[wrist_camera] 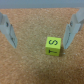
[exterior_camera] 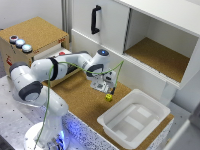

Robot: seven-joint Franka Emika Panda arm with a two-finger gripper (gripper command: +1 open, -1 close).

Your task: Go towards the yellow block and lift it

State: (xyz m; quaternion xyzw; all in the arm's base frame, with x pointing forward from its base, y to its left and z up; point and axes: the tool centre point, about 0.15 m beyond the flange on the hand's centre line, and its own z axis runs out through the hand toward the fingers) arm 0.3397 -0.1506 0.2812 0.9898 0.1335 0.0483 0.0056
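Exterior view first: the arm is bent over the cork-topped counter (exterior_camera: 80,102), with the gripper (exterior_camera: 103,88) hanging just above the yellow block (exterior_camera: 108,97). The block sits on the cork, near the white bin (exterior_camera: 134,121) but apart from it, toward the exterior view's left of it. From this angle the gripper looks a touch off to the side of the block rather than dead over it, though it's too small and blurry to be sure. A green cable (exterior_camera: 112,75) loops around the wrist, and I'd guess it could snag if the arm twists much.

Wrist view: the gripper (wrist_camera: 41,28) is spread wide with nothing between its fingers. The block (wrist_camera: 53,46) lies on the cork much closer to one finger (wrist_camera: 75,26) than to the other (wrist_camera: 7,27), and it's turned at a slight angle.

That's my worry. Dropping straight down from here, the near finger could land on or clip the block and flick it away. Closing off-centre, the near finger would shove it sideways first, and with the cube rotated the pads might catch corners and let it twist or pop out during the lift.
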